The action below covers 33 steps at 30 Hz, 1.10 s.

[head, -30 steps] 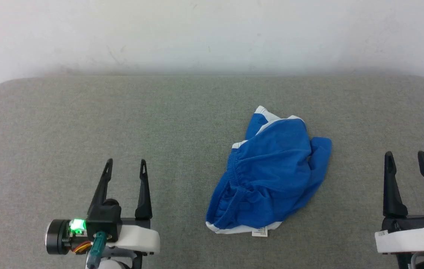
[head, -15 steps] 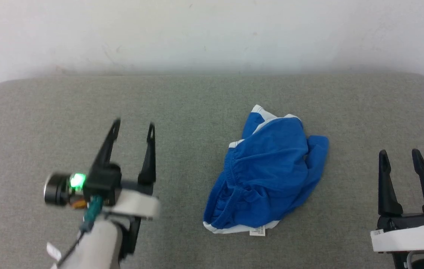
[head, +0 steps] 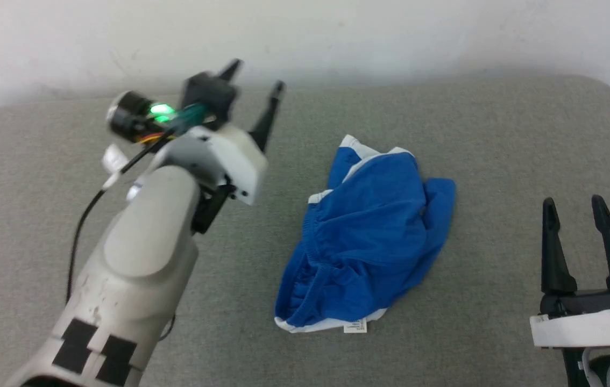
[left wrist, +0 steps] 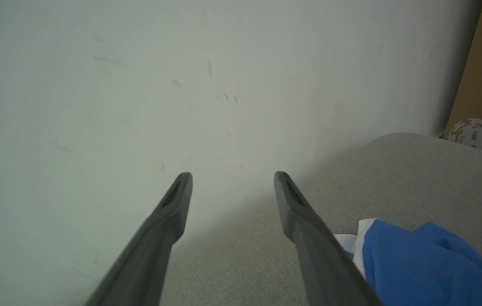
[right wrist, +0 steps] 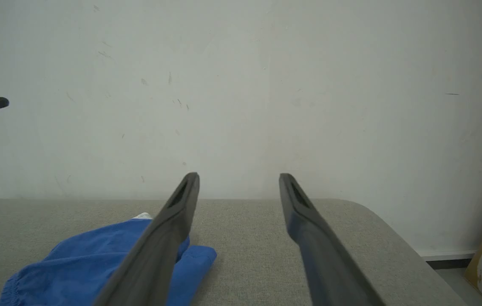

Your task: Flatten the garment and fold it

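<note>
Head view: crumpled blue garment [head: 369,242] lies right of centre on grey table [head: 41,140], waistband [head: 305,252] bunched, tag [head: 355,326] at near edge. Left pincer [head: 257,75] hovers raised near far-left side, fingers [head: 268,113] apart, probably lining up grab for flattening. Right pincer [head: 572,201] hovers raised at right, apart, empty.

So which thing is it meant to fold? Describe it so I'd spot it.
Look at the grey table against the white wall. Slightly right of its middle lies a crumpled heap of cloth, the garment. Unlike the grey around it, it is bright blue with white edging and a small white tag at its near edge.
</note>
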Motion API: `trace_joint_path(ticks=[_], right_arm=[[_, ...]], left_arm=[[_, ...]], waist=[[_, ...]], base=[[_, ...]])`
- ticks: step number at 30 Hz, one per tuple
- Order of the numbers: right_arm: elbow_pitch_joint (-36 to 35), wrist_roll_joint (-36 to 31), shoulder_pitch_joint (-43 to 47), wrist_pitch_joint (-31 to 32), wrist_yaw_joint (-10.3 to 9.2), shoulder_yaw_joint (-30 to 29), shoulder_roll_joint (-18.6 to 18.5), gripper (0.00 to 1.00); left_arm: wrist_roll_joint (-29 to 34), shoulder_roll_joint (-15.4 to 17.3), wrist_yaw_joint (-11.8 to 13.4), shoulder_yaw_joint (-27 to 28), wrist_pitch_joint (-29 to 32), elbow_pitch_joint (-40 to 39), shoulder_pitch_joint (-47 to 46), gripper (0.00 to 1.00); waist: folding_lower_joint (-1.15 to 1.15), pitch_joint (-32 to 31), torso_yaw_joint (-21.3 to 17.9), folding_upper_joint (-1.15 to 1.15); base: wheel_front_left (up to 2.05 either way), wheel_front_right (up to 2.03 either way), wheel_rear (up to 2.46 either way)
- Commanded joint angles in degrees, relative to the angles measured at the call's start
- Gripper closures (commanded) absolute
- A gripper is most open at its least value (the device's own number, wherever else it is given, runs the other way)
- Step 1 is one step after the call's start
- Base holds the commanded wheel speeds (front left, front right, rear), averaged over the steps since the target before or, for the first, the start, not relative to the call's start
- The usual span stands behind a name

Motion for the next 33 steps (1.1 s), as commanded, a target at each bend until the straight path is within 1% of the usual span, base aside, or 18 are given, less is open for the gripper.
trace_joint_path(ticks=[1,4,8,11,16,19,22,24,26,28,29,30,33], right_arm=[[-0.1,-0.3,-0.9,-0.3,-0.11,0.2,0.1,0.00],[-0.2,-0.5,-1.8,-0.3,-0.11,0.6,0.1,0.00],[-0.5,-0.9,-2.8,-0.3,-0.11,1.0,0.1,0.00],[-0.6,-1.1,-3.7,-0.3,-0.11,1.1,0.1,0.00],[-0.8,-1.1,-5.9,-0.3,-0.11,2.0,0.1,0.00],[-0.9,-0.8,-7.2,-0.3,-0.11,2.2,0.1,0.00],[-0.8,-0.4,-8.2,-0.3,-0.11,2.4,0.1,0.00],[-0.7,-0.3,-8.6,-0.3,-0.11,2.4,0.1,0.00],[-0.6,-0.2,-8.9,-0.3,-0.11,2.5,0.1,0.00],[-0.6,-0.2,-8.9,-0.3,-0.11,2.2,0.1,0.00],[-0.5,-0.2,-8.9,-0.3,-0.11,2.0,0.1,0.00],[-0.5,-0.3,-8.8,-0.3,-0.11,1.8,0.1,0.00],[-0.4,-0.8,-8.8,-0.3,-0.11,1.9,0.1,0.00]], left_arm=[[-1.3,-0.1,-0.3,-1.8,1.3,0.7,-1.1,0.00],[-10.3,1.8,-0.4,-12.8,10.9,2.7,-5.2,0.00],[-22.3,6.6,-0.4,-25.4,21.3,0.9,-10.9,0.00],[-30.0,9.1,-0.4,-32.6,27.3,-1.1,-14.7,0.00],[-39.1,11.9,-0.4,-43.3,37.7,-1.7,-19.7,0.00],[-41.3,12.8,-0.4,-47.4,40.9,-1.2,-21.9,0.00],[-41.3,13.1,-0.4,-49.0,43.4,-0.9,-21.9,0.00],[-39.6,13.3,-0.4,-49.3,45.6,-1.3,-20.8,0.00],[-35.3,13.6,-0.4,-49.4,48.9,-3.0,-18.1,0.00],[-33.5,14.3,-0.4,-49.4,50.7,-5.0,-15.7,0.00],[-33.1,14.7,-0.4,-49.4,50.8,-5.9,-15.2,0.80],[-33.0,15.1,-0.4,-49.4,50.5,-6.6,-15.0,1.00],[-32.4,16.2,-0.4,-49.4,46.9,-8.0,-16.4,1.00]], waist=[[-0.01,1.0,-1.1,0.00],[-0.01,2.0,-2.4,0.00],[-0.01,3.9,-4.2,0.00],[-0.01,5.5,-5.3,0.00],[-0.01,8.6,-7.7,0.00],[-0.01,10.6,-9.1,0.00],[-0.01,12.3,-10.4,0.00],[-0.01,13.1,-10.9,0.00],[-0.01,13.6,-11.2,0.00],[-0.01,13.9,-11.1,0.00],[-0.01,13.9,-10.9,0.00],[-0.01,13.9,-10.4,0.00],[-0.01,13.3,-9.0,0.00]], base=[[0.00,0.00,0.00],[0.00,0.00,0.00],[0.00,0.00,0.00],[0.00,0.00,0.00],[0.00,0.00,0.00],[0.00,0.00,0.00],[0.00,0.00,0.00],[0.00,0.00,0.00],[0.00,0.00,0.00],[0.00,0.00,0.00],[0.00,0.00,0.00],[0.00,0.00,0.00],[0.00,0.00,0.00]])
